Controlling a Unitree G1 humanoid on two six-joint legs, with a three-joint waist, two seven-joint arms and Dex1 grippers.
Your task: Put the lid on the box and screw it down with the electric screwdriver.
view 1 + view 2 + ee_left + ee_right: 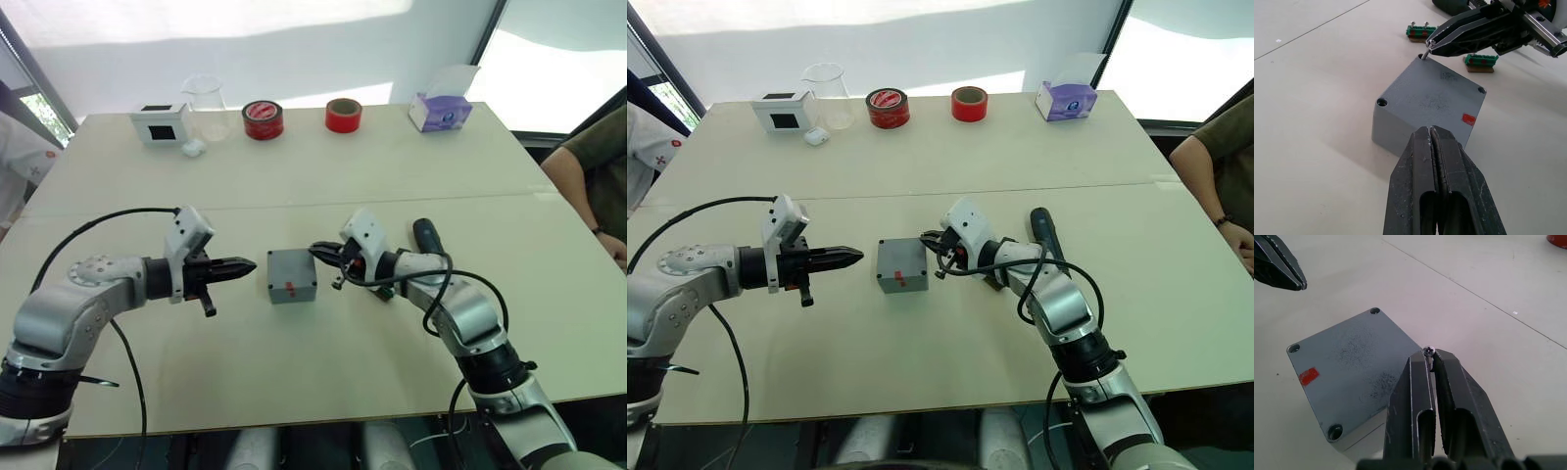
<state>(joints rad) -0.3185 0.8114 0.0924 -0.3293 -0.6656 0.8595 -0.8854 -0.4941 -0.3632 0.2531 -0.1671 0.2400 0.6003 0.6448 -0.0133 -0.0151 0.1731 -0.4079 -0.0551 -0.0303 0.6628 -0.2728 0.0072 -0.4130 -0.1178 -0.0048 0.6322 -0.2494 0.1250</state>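
Two grippers face each other across the box point(292, 275), which sits mid-bench with the lid point(1435, 95) already seated on top and a red mark on the lid's surface. Left gripper point(247, 264): fingers pressed together, holding nothing, tips just beside the box. Right gripper point(1429, 354): fingers clamped on a small screw point(1429, 351), held at the lid's corner nearest that arm. Electric screwdriver point(427, 236): lying on the bench behind the right arm, untouched. Two tape rolls point(263, 119) stand at the far edge of the bench.
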